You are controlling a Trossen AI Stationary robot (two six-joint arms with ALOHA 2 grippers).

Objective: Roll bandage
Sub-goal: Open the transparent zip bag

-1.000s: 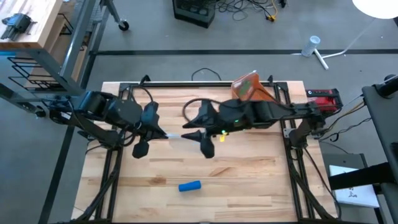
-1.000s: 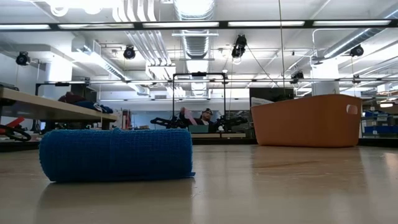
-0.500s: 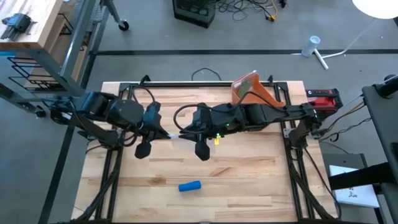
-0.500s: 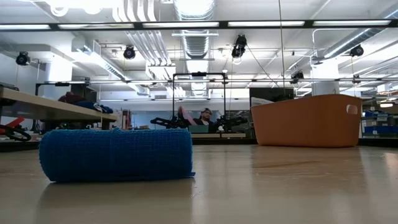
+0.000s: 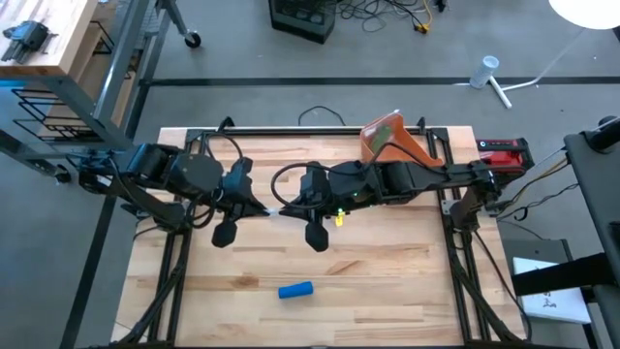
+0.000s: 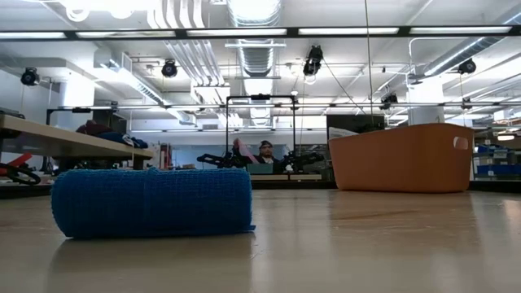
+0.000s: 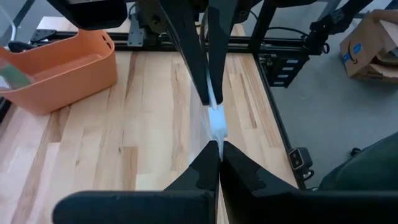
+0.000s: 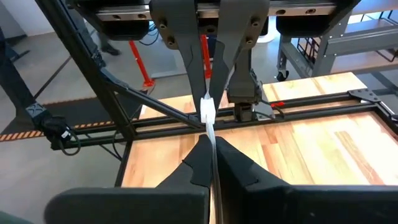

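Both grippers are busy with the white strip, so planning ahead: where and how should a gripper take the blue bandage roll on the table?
Grip the blue bandage roll across its middle, coming straight down from above. It lies on its side on the table, long axis roughly left to right, with nothing beside it, so the fingers should straddle its round sides.

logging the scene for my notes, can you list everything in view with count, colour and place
white bandage: one, white, held in the air between the two hands above the table's middle
blue bandage roll: one, blue, lying near the table's front edge
orange bin: one, orange, at the table's back edge
table: one, light wood
left hand: dark, shut on the white bandage
right hand: dark, shut on the white bandage, tip to tip with the left hand
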